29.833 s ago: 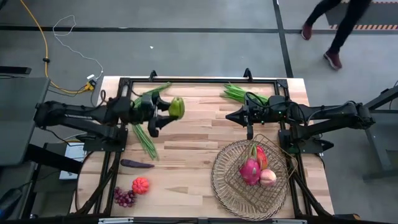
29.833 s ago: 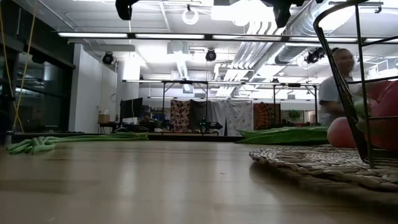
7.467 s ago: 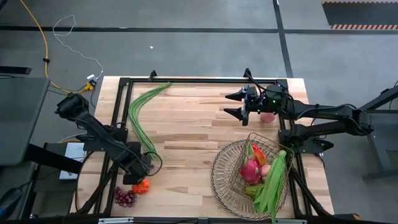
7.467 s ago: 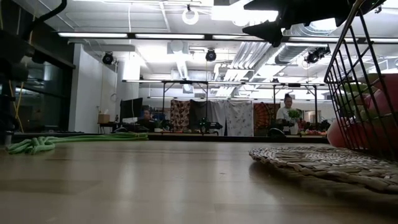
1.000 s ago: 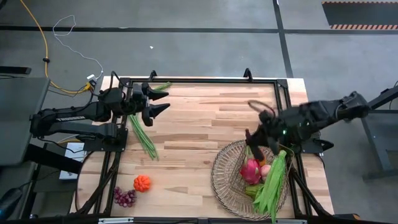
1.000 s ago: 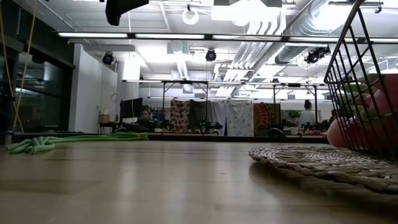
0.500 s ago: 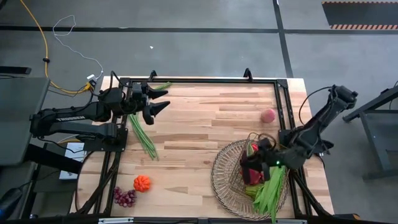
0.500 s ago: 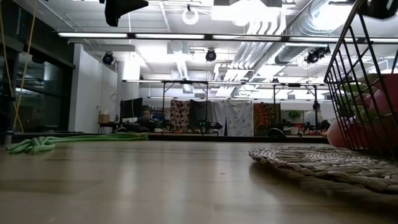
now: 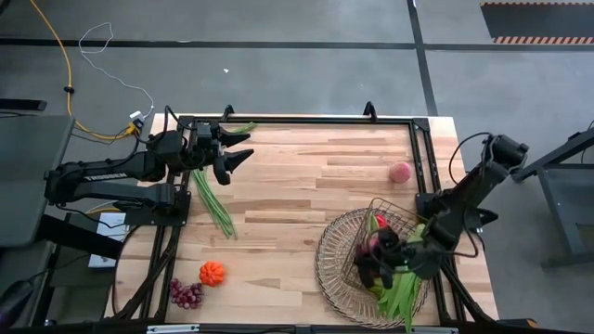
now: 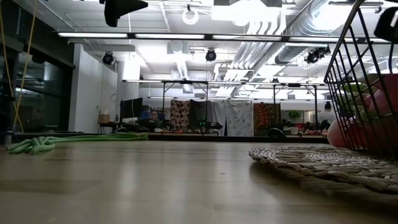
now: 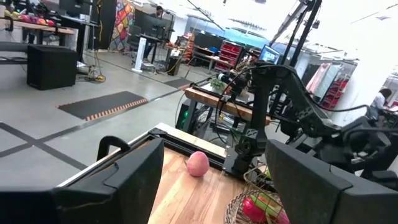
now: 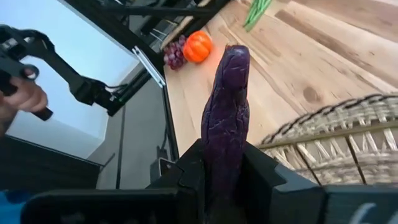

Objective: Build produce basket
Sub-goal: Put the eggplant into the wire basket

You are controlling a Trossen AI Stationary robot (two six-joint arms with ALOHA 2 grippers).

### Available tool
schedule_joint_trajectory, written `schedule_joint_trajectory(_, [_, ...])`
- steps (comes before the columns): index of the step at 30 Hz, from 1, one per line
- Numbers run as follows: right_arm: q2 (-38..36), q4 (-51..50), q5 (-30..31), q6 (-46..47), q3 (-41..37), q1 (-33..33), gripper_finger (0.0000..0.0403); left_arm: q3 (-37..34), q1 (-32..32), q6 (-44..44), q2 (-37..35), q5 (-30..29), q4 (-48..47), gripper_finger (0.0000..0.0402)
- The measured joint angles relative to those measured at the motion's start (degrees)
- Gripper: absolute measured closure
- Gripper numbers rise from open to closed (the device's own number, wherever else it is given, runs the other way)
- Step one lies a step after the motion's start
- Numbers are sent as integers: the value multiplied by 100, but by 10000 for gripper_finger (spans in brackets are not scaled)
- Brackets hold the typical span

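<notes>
Eggplant (image 12: 225,118) sits clamped in right gripper (image 12: 224,171) jaws over basket (image 9: 327,269); left gripper (image 9: 237,155) jaws gape, empty.

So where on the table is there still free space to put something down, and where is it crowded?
Bare wood lies between the green beans and the basket, and left of the peach. The basket is crowded, the right gripper holding an eggplant above it.

high: straight down over table (image 9: 297,186) | low: table-level, facing room | wrists: look past fingers | shared: basket (image 9: 327,264) rim
</notes>
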Motion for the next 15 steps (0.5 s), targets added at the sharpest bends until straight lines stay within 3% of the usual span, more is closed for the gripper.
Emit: schedule_joint_trajectory(15, [207,-301,-149,356,0,3,345,0,-2,-2,0,2,12,133])
